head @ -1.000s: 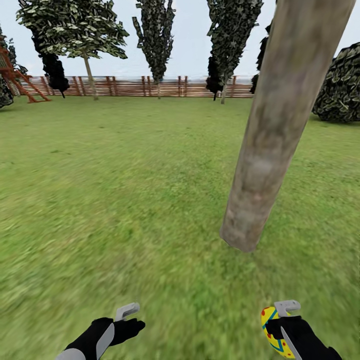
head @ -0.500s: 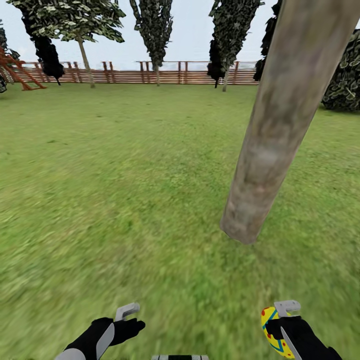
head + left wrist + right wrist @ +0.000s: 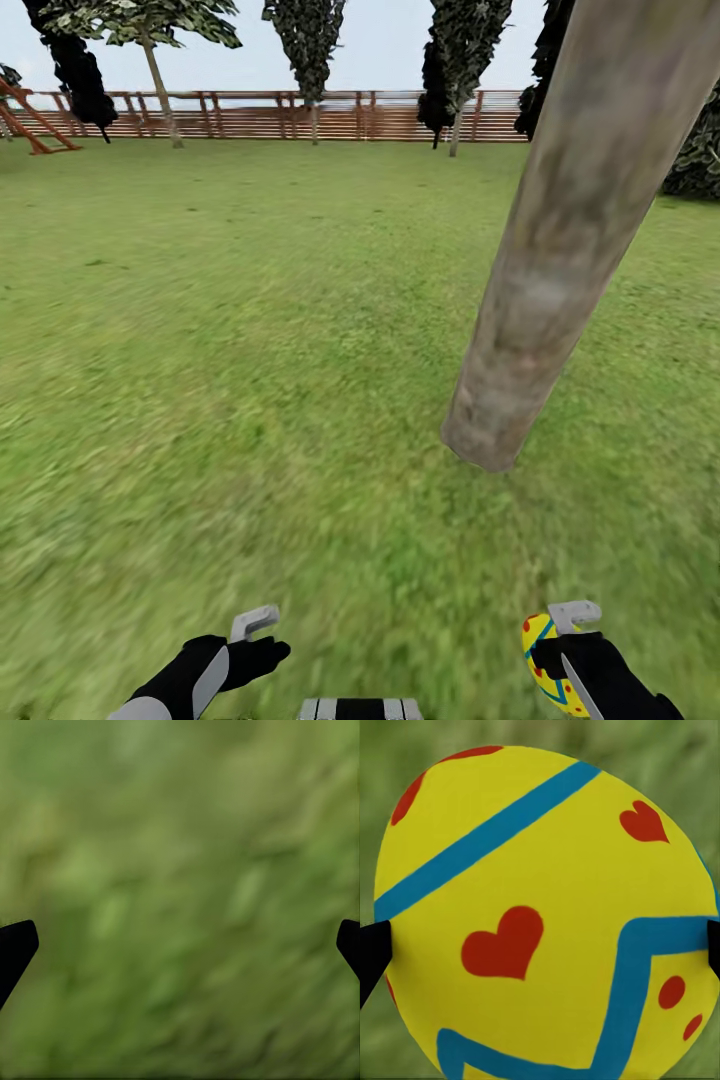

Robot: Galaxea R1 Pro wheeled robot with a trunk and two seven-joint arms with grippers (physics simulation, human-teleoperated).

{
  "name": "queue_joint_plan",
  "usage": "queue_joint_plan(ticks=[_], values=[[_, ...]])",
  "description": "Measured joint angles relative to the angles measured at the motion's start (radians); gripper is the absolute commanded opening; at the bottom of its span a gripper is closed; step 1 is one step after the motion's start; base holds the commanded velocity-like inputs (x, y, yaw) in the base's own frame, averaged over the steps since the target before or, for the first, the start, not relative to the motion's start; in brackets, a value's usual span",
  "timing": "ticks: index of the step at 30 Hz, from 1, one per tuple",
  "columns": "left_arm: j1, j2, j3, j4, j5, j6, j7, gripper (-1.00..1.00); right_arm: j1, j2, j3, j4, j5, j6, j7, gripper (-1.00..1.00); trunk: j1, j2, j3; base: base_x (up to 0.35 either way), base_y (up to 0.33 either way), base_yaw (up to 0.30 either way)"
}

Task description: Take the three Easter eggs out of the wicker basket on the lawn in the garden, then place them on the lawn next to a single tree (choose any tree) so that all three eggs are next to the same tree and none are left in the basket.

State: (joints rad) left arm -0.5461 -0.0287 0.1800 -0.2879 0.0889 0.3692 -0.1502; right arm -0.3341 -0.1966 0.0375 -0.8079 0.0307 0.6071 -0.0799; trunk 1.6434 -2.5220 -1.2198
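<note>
One Easter egg [image 3: 541,655], yellow with red hearts and blue bands, sits in my right gripper [image 3: 562,645] low at the right of the head view. The right wrist view has the egg [image 3: 540,870] large between the dark fingertips [image 3: 371,952]. My left gripper [image 3: 262,640] hovers open over the lawn [image 3: 250,350], with only grass between its fingertips [image 3: 15,949]. The thick grey-brown trunk of the tree [image 3: 545,290] meets the grass just ahead of my right gripper. The wicker basket is out of view.
A brown slat fence [image 3: 300,115] bounds the far end of the garden, with dark narrow trees [image 3: 305,40] before it. A bush [image 3: 700,150] stands at the right and a red play frame [image 3: 30,115] at the far left. Open grass stretches left of the trunk.
The whole picture has shifted, with the fence higher in view and a strip of my base showing at the bottom, so the camera tilted down. Both grippers and the held egg stay as they were.
</note>
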Motion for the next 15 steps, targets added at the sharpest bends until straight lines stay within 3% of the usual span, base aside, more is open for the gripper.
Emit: queue_joint_plan(ticks=[15], values=[[0.0, 0.0, 0.0, 0.0, 0.0, 0.0, 0.0, 1.0, 0.0, 0.001, 0.0, 0.0, -0.001, 0.0, 0.0, -1.0, 0.007, -0.004, -0.058, 0.0, 0.0, 0.0]])
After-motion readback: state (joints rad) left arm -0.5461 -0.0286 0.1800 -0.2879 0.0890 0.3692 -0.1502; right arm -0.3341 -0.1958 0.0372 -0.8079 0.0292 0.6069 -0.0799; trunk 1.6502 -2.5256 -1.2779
